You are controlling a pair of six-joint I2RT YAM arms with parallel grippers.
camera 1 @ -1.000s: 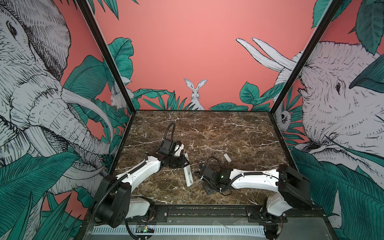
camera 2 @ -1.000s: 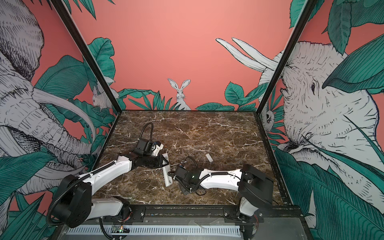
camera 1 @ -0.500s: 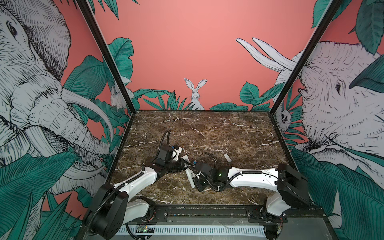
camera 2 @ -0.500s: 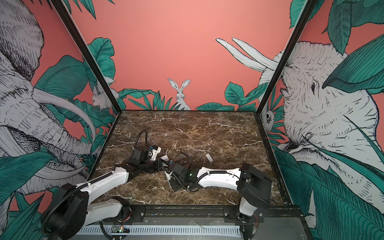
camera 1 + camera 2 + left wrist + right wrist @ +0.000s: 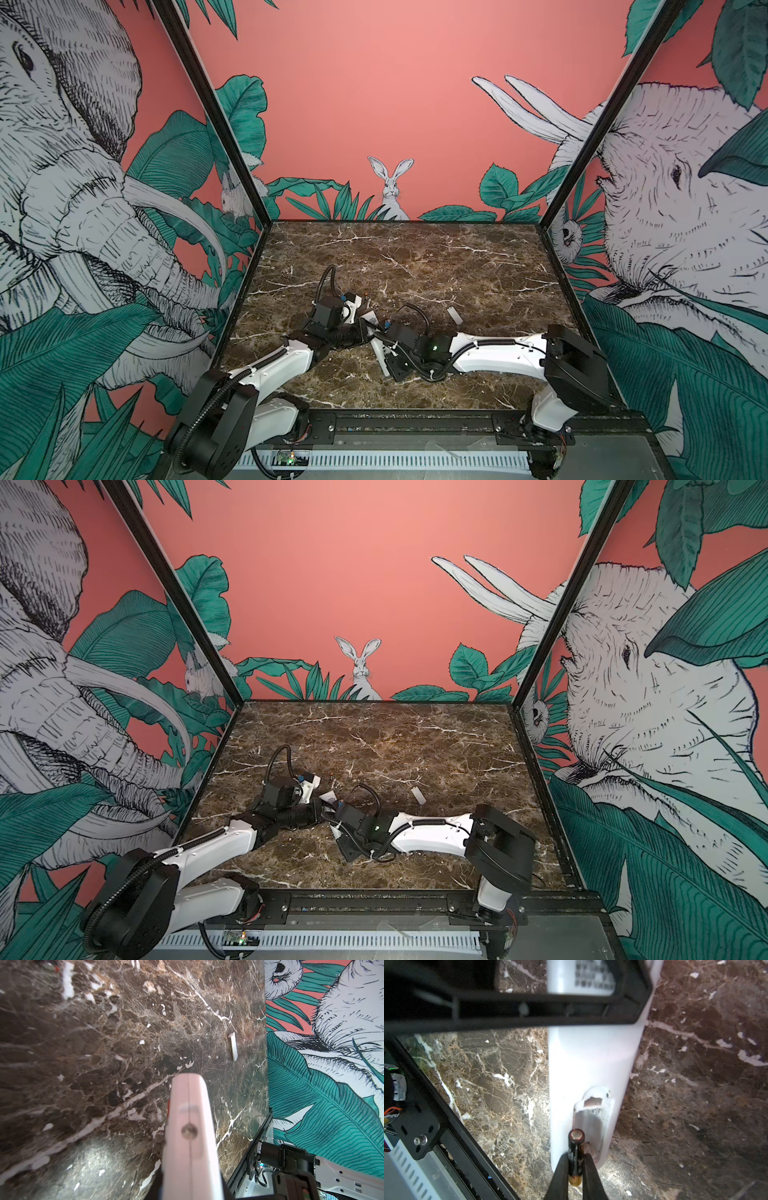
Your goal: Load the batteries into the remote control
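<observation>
Right wrist view, item one: your right tool (image 5: pixel 576 1159) is clamped on a battery (image 5: pixel 575 1142). The battery is a slim dark cylinder pinched between the two black fingers (image 5: pixel 560 1176), with its metal end cap facing the camera.

Item two: the remote control (image 5: pixel 591 1064) is white, with its plain back toward the camera and a printed label at the far end. Its battery bay (image 5: pixel 591 1124) stands open, and a small spring shows at one end wall. The held battery sits at the other end of the bay, just beside a metal contact, and is not yet laid in.

Item three: your left tool (image 5: pixel 365 332) is closed on the label end of the remote control. Its black frame crosses the handset in the right wrist view, and the left wrist view shows the handset edge-on. In both top views the remote control sits in the front half of the counter (image 5: pixel 415 257), about midway between the left and right edges, with a tool on either side. You cannot tell whether its lower end touches the counter.

Item four: a second battery (image 5: pixel 365 294) lies on the counter just behind the left tool, toward the back edge and apart from the remote control.

Item five: a small white cover piece (image 5: pixel 454 316) lies flat on the counter. It is on the right-edge side of the remote control and clear of both tools.
</observation>
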